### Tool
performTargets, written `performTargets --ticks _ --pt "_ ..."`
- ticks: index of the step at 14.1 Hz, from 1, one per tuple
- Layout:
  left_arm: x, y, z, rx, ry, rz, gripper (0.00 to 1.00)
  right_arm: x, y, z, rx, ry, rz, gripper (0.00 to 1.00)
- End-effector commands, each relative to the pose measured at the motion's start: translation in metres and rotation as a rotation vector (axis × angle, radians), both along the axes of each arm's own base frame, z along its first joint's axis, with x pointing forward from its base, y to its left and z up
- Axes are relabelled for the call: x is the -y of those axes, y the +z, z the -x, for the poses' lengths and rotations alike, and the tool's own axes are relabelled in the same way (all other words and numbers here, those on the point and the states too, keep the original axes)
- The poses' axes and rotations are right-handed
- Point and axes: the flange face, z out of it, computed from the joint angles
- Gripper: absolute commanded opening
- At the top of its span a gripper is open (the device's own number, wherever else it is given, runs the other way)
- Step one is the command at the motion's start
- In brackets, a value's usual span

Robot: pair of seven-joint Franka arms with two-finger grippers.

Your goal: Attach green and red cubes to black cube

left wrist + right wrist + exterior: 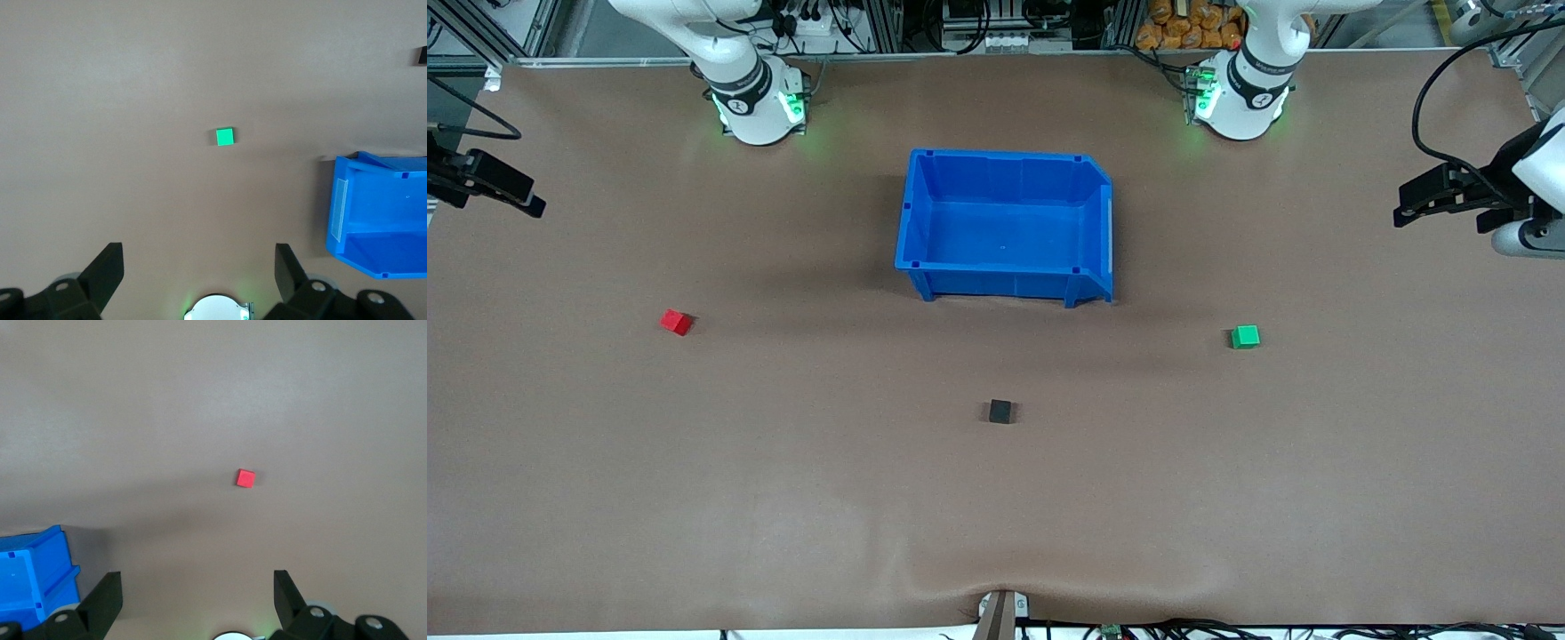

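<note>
nothing is picked up yet: the green cube [1245, 336] sits on the brown table [783, 498] toward the left arm's end, the red cube [677, 321] toward the right arm's end, and the black cube [1000, 411] lies between them, nearer the front camera than both and than the blue bin [918, 222], which looks empty. the three cubes are well apart from one another. the left gripper [199, 263] hangs high over the table at its own end with its fingers spread wide and nothing between them; the right gripper [197, 587] does the same at its end, also wide and empty. the step in hand appears to be the first reach, each arm going for the cube on its side. to do it well, each gripper should descend straight over its cube, centre it between the fingers, and turn the wrist so the pads meet two flat faces rather than corners. a cube has no long axis, so only yaw matters: the green one sits nearly square to the table edges, the black one is close to square, and the red one is turned noticeably, so the right wrist likely needs more rotation before closing.
</note>
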Motion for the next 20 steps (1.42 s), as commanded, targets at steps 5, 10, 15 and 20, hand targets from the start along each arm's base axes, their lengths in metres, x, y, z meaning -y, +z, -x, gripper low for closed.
performTargets --ticks 5,10,15,20 --pt "0.004 0.003 0.0 0.008 -0.006 0.009 1.0 0.004 0.001 -0.001 -0.006 0.006 0.005 1.0" --pt "0.003 0.002 -0.001 0.006 0.0 0.01 1.0 0.004 0.005 -0.002 0.009 0.005 0.0 1.0" --pt "0.002 -0.011 -0.002 -0.022 0.007 0.013 1.0 0.004 0.002 -0.002 -0.001 0.005 -0.002 1.0" --pt "-0.003 -0.056 0.004 -0.091 0.037 0.001 1.0 0.004 -0.002 -0.004 -0.015 0.002 -0.003 1.0"
